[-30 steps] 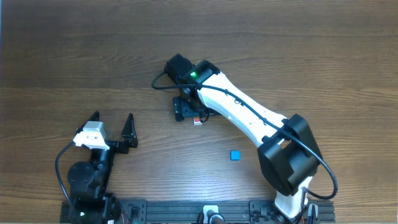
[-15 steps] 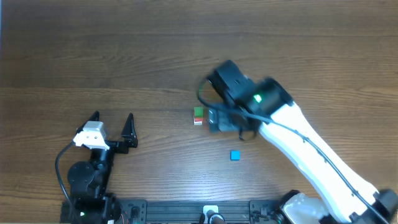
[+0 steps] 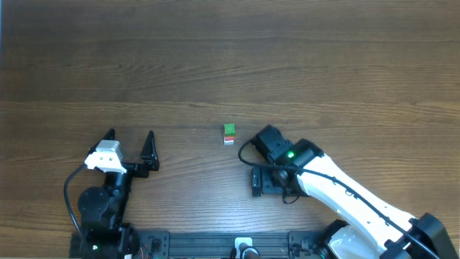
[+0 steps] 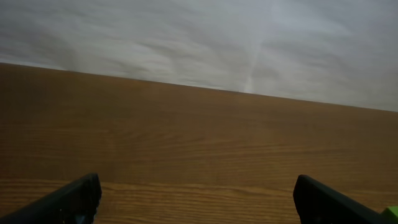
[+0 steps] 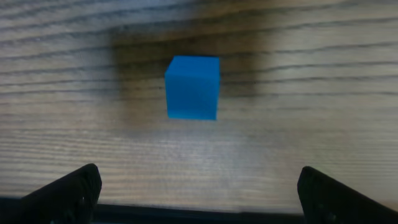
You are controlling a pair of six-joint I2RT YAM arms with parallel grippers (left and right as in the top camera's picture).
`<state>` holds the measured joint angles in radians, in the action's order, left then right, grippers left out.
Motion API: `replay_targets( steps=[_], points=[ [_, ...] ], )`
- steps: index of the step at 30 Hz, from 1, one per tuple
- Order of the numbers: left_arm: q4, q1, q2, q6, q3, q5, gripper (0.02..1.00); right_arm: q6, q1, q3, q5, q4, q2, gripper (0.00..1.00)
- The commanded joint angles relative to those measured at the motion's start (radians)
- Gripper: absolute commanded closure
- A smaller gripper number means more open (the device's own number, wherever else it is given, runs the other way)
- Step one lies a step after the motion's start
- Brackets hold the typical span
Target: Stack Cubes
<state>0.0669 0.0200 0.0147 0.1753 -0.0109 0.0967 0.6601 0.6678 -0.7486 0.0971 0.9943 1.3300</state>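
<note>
Three cubes are already stacked near the middle of the worktop (image 3: 345,72). The green cube (image 3: 229,129) sits on the red cube (image 3: 228,141), of which only a thin edge peeks out underneath. One cube is still on its own. The blue cube (image 5: 193,87) lies flat on the wood, apart from the stack and on the side nearer the right arm's base.

The right hand (image 5: 199,190) hangs over the blue cube with its fingers spread wide and gripping nothing. In the right wrist view the cube is centred in the gap ahead of them, untouched.

Farther out, the left hand (image 3: 129,135) is close to its own base, well apart from every cube. It too is splayed and empty.

By my reckoning the job is roughly three quarters done, with the bottom three tiers built and the last cube not yet picked up. The hand still has to lower around the blue cube, clamp it and lift it. It then has to carry the cube to the stack and set it squarely on the green one. That last placement looks like the delicate part, since the stack is narrow and a sideways nudge could topple it.
</note>
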Motion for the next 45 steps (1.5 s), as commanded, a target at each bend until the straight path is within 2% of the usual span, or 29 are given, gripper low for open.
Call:
replay_targets(
  steps=[1,5,14,26,36,45],
  points=[
    [0.002,-0.005,-0.008,-0.011,0.005,-0.005,0.023,0.012,0.027,0.05,0.006,-0.067,-0.008,0.007],
    [0.002,-0.005,-0.008,-0.011,0.005,-0.005,0.02,0.012,0.034,0.058,-0.043,-0.12,0.014,0.009],
    [0.002,-0.005,-0.008,-0.011,0.005,-0.005,0.02,0.013,0.033,0.058,-0.114,-0.173,0.089,0.091],
    [0.002,-0.005,-0.008,-0.011,0.005,-0.005,0.018,0.016,0.033,0.058,-0.134,-0.207,0.126,0.222],
    [0.002,-0.005,-0.008,-0.011,0.005,-0.005,0.02,0.016,0.034,0.058,-0.136,-0.214,0.131,0.391],
    [0.002,-0.005,-0.008,-0.011,0.005,-0.005,0.023,0.016,0.034,0.058,-0.136,-0.217,0.131,0.489]
  ],
)
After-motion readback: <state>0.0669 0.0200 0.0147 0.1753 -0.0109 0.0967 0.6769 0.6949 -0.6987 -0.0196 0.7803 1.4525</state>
